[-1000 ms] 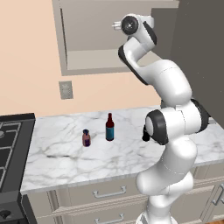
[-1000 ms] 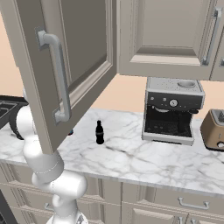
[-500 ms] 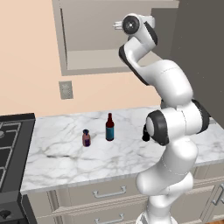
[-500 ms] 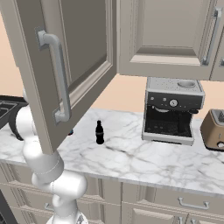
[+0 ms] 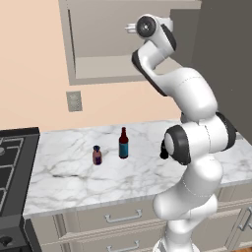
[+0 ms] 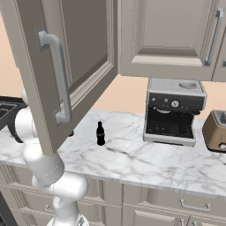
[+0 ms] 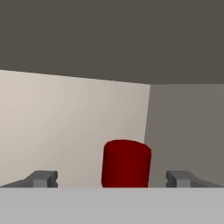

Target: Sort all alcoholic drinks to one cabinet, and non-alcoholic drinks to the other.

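Observation:
My gripper (image 7: 113, 179) is open inside a wall cabinet, and the red cap (image 7: 126, 163) of a bottle stands between its fingertips (image 7: 43, 178), apart from both. The bottle's body is hidden below the frame. In the left base view the arm reaches up into the open beige-grey cabinet (image 5: 113, 74) beside its plain dark grey door (image 5: 221, 64). On the marble counter (image 5: 74, 182) stand the dark brown-red bottle (image 5: 123, 143) with a blue label and the short purple-pink container (image 5: 97, 155). The black cola bottle (image 6: 100, 133) stands further right on the counter.
A swung-open cabinet door with a long grey bar handle (image 6: 59, 77) hangs over the counter in the right base view. A coffee machine (image 6: 174, 110) and a toaster (image 6: 216, 130) stand at the right. A stove (image 5: 12, 162) borders the counter's left end.
The hand has edged slightly upward at the cabinet. The bottles on the counter have not moved.

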Robot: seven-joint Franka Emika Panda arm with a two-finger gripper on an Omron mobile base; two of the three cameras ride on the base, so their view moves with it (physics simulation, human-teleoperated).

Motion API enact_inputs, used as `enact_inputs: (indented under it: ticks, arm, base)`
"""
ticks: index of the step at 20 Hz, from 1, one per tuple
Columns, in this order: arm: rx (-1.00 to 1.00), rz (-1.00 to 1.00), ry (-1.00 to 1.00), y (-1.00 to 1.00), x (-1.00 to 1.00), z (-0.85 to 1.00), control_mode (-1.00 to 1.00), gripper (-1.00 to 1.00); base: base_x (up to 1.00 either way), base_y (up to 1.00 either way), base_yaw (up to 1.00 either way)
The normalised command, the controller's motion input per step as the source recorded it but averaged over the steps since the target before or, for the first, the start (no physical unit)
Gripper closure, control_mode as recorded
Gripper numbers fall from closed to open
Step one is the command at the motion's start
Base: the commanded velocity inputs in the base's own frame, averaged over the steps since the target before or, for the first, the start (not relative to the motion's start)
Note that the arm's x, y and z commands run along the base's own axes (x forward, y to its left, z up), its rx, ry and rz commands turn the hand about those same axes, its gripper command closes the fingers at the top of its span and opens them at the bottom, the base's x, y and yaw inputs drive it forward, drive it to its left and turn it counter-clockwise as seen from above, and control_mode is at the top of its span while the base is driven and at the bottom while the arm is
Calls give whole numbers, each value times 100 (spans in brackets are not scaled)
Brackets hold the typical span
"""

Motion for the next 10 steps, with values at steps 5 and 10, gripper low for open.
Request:
enact_inputs:
  ticks: [5, 10]
  arm:
    - [0, 0, 0, 22, 0, 0, -100, -100]
    - [0, 0, 0, 21, -22, 0, -100, -100]
  base:
    - [0, 0, 0]
    - [0, 0, 0]
